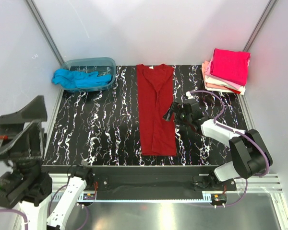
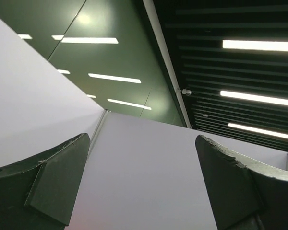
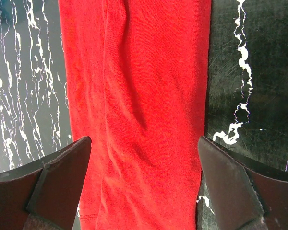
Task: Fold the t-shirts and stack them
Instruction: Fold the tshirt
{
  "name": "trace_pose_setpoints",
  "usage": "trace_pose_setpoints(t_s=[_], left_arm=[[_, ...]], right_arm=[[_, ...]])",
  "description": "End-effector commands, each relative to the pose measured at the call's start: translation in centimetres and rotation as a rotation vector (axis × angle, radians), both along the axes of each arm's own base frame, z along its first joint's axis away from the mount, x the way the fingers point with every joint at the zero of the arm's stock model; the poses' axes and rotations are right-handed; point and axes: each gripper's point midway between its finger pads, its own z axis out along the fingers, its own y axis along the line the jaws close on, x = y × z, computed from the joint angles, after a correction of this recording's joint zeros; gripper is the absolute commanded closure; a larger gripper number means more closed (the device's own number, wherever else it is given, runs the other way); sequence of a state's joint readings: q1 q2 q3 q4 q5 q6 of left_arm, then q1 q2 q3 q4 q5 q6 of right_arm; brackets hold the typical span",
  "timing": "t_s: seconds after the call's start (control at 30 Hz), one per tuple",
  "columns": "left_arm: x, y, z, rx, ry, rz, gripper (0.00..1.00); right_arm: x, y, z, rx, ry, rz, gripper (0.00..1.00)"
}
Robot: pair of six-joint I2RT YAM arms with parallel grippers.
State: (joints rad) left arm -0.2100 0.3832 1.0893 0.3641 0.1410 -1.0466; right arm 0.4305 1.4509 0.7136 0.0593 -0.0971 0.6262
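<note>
A dark red t-shirt (image 1: 156, 110) lies on the black marbled table (image 1: 101, 129), folded lengthwise into a long narrow strip with the collar at the far end. My right gripper (image 1: 175, 111) hovers open at the strip's right edge, about halfway along. In the right wrist view the red t-shirt (image 3: 134, 72) fills the space under the right gripper (image 3: 144, 141), with nothing between the fingers. A turquoise t-shirt (image 1: 81, 79) spills out of the tub. Folded magenta, pink, peach and white t-shirts (image 1: 228, 69) are stacked at the back right. My left gripper (image 1: 21, 127) is raised at the far left, open and empty (image 2: 141, 139), facing the wall and ceiling.
A translucent blue-grey tub (image 1: 105, 62) stands at the back left corner of the table. White walls enclose the table on three sides. The right arm's cable (image 1: 216, 103) loops over the table to the right of the red shirt.
</note>
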Motion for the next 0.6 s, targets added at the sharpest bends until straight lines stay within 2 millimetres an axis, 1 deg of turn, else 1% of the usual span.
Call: trace_pose_setpoints(t_s=[0.0, 0.07, 0.17, 0.2, 0.27, 0.33, 0.37, 0.4, 0.43, 0.57], left_arm=[[-3.5, 1.3, 1.1, -0.039, -0.134, 0.045, 0.01], [-2.8, 0.5, 1.1, -0.001, -0.103, 0.024, 0.01], [-3.0, 0.2, 1.1, 0.030, -0.119, 0.041, 0.01], [-3.3, 0.2, 1.1, 0.044, -0.139, 0.064, 0.01], [-4.0, -0.4, 1.2, 0.098, -0.164, 0.075, 0.01], [-3.6, -1.2, 1.2, 0.155, -0.151, 0.079, 0.01], [-4.0, -1.3, 1.5, 0.175, -0.144, 0.079, 0.01], [-3.9, -1.5, 1.5, 0.195, -0.143, 0.093, 0.01], [-3.5, -1.8, 1.5, 0.218, -0.135, 0.097, 0.01], [-4.0, -2.0, 1.6, 0.248, -0.161, 0.130, 0.01]], right_arm=[[1.0, 0.7, 2.1, 0.031, -0.065, 0.008, 0.00], [1.0, 0.7, 2.0, 0.030, -0.062, 0.004, 0.00], [1.1, 0.7, 2.0, 0.029, -0.064, 0.005, 0.00], [1.1, 0.7, 1.9, 0.026, -0.059, 0.004, 0.00], [1.1, 0.8, 1.7, 0.024, -0.050, 0.006, 0.00], [1.2, 0.7, 1.8, 0.024, -0.051, 0.004, 0.00], [1.1, 0.7, 1.7, 0.023, -0.050, 0.005, 0.00], [1.1, 0.7, 1.7, 0.023, -0.050, 0.005, 0.00], [1.1, 0.7, 1.7, 0.022, -0.049, 0.003, 0.00], [1.1, 0.8, 1.8, 0.023, -0.052, 0.007, 0.00]])
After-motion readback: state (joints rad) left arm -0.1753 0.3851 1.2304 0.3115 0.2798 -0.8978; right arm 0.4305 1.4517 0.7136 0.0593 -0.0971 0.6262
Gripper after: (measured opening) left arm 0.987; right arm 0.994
